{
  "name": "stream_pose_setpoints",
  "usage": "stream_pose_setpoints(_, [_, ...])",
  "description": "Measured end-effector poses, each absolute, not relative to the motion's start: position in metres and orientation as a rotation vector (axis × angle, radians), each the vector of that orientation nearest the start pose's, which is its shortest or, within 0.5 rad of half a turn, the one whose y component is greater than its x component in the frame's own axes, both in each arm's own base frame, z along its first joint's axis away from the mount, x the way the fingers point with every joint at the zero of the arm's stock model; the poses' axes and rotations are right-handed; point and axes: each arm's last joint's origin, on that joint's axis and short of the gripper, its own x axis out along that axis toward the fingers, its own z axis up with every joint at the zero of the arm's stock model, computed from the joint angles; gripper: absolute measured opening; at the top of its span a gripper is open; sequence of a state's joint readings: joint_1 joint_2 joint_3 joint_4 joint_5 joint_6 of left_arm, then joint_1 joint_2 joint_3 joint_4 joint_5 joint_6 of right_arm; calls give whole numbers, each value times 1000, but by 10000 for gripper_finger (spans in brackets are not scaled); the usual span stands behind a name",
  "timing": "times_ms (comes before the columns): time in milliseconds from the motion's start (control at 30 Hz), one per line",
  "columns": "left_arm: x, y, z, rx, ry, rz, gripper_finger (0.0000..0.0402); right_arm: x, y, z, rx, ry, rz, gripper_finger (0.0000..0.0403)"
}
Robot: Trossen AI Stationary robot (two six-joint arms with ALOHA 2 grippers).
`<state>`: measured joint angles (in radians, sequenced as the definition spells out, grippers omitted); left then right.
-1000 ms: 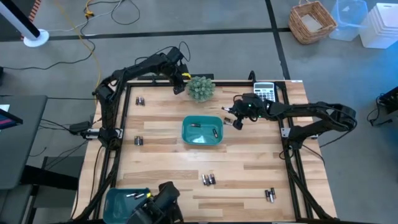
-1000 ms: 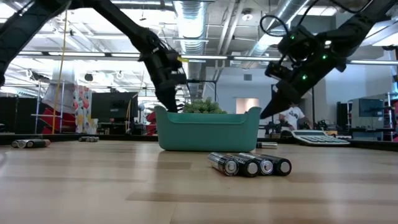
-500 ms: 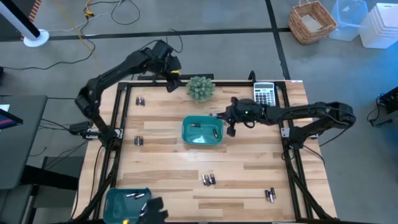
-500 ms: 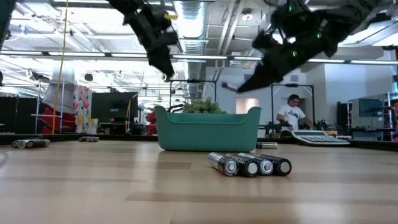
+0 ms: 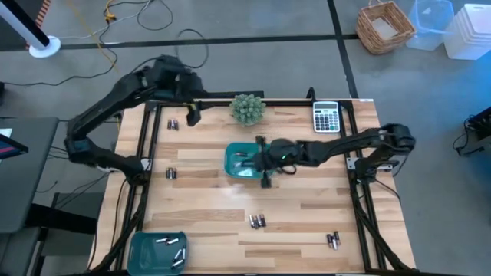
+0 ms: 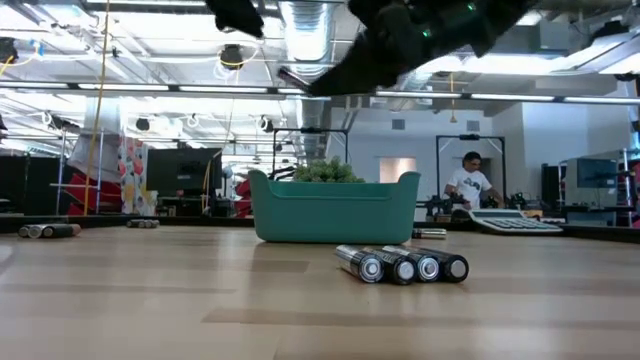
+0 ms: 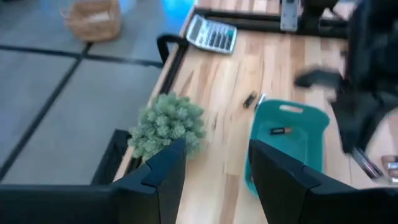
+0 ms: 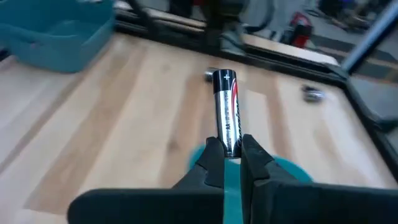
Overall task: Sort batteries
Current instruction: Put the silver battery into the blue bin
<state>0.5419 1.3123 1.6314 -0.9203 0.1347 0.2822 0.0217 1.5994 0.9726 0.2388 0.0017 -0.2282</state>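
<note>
Teal and open-topped, the middle tray (image 5: 247, 162) sits at the centre of the wooden table (image 5: 307, 203), with at least 1 battery (image 7: 280, 130) lying on its floor in the left wrist view. The right gripper (image 5: 263, 156) hangs over the tray's right half, its arm reaching in from the table's right side. Its fingers (image 8: 214, 154) are clamped on the lower end of 1 battery (image 8: 227, 109), a dark and silvery cell with a red mark that sticks out past the fingertips.

The left gripper (image 5: 191, 115) is up near the far left corner, close to a small group of batteries (image 5: 173, 123) by the frame. Its fingers (image 7: 160, 171) stand apart with nothing between them.

Other batteries lie loose on the wood: a cluster of 4 (image 6: 402, 265) side by side in front of the tray, a group of 3 near the left edge and a pair (image 5: 333, 241) near the front right corner. A 2nd teal tray (image 5: 156, 250) at the front left corner holds several cells. A green plant (image 5: 248, 108) and a calculator (image 5: 326, 117) sit along the far edge.
</note>
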Motion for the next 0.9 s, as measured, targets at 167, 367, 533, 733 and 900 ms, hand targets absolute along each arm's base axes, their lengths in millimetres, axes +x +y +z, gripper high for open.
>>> stream_pose_setpoints(167, [189,93,459,69,523,293,168,392,40,243,-251,305,137,13])
stream_pose_setpoints(367, [169,67,471,81,461,283,168,439,85,238,-257,287,226,14])
stream_pose_setpoints(533, [157,54,474,62,452,282,168,476,124,238,-233,226,290,14])
stream_pose_setpoints(733, [152,43,474,33,457,262,168,517,162,240,-204,195,334,14])
stream_pose_setpoints(900, [152,35,474,16,462,253,168,545,187,231,-160,167,369,14])
